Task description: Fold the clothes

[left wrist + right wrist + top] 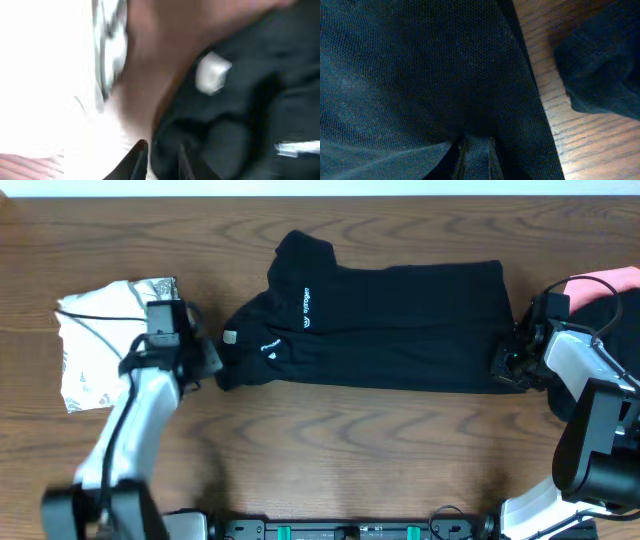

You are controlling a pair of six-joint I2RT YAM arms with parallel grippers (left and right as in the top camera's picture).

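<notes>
1. While the black shirt (400, 320) is lying lengthwise across the middle of the surface (340, 430), already narrowed into a band, the fold seems to be standing between passes.
2. Right jaws are pinching its hem at the right end; left jaws are moving above the collar end, grip too blurred to tell.
3. Next, both ends are calling for a firm pinch before hem goes over to collar.
</notes>
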